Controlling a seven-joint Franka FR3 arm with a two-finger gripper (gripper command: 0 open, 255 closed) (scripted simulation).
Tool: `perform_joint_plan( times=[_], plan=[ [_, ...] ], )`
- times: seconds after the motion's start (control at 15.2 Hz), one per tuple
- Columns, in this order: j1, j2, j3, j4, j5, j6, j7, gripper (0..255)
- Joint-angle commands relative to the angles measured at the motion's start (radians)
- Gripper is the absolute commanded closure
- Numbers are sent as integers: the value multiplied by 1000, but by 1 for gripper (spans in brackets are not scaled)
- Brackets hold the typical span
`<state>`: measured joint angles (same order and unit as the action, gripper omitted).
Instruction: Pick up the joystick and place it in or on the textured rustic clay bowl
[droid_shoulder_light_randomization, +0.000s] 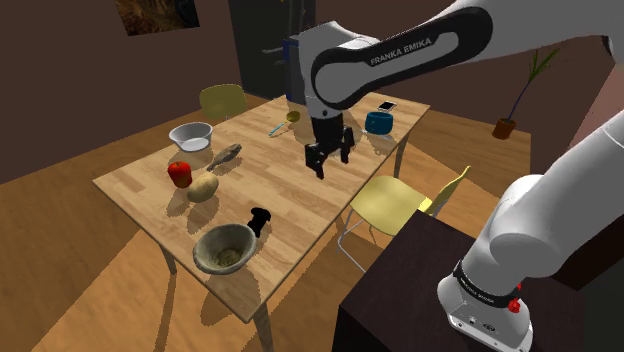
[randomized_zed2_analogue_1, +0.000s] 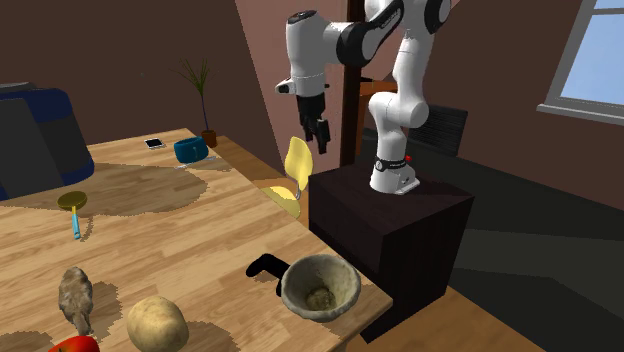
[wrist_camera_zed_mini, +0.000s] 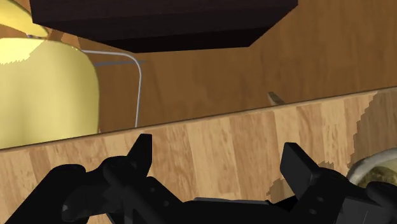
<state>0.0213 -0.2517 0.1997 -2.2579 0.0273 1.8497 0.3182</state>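
The rough clay bowl (droid_shoulder_light_randomization: 224, 248) sits at the near corner of the tabletop (droid_shoulder_light_randomization: 290, 190), with pale, lumpy stuff in its bottom. The black joystick (droid_shoulder_light_randomization: 260, 220) stands just beside it, on the shoulder view's right. Farther back are a pale bowl (droid_shoulder_light_randomization: 191, 135) and a blue pot (droid_shoulder_light_randomization: 378, 122); I cannot tell their contents. A potato (droid_shoulder_light_randomization: 203, 187) and a red fruit (droid_shoulder_light_randomization: 179, 173) lie between the two bowls. The end effector (droid_shoulder_light_randomization: 329, 160) hangs over the tabletop, well apart from the joystick, fingers spread wide, gripping nothing. A yellow chair (droid_shoulder_light_randomization: 395, 203) stands near it.

Bowl (wrist_camera_zed_mini: 369, 162) — cut off at wrist view's edge.
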Motion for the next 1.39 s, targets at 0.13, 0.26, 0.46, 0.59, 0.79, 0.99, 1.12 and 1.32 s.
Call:
perform_joint_plan(
  times=[0.13, 0.26, 0.46, 0.59, 0.79, 0.99, 1.12, 1.32],
  plan=[
    [5, 167, 30, 91, -39, 67, 62, 0],
    [10, 248, 40, 143, -63, 91, 93, 0],
    [22, 370, 49, 230, -103, 115, 138, 0],
    [34, 452, 50, 295, -131, 125, 166, 0],
    [57, 576, 46, 405, -170, 128, 204, 0],
    [84, 702, 37, 529, -206, 119, 234, 0],
    [104, 788, 28, 622, -226, 106, 249, 0],
    [136, 923, 14, 782, -250, 75, 264, 0]
  ],
)
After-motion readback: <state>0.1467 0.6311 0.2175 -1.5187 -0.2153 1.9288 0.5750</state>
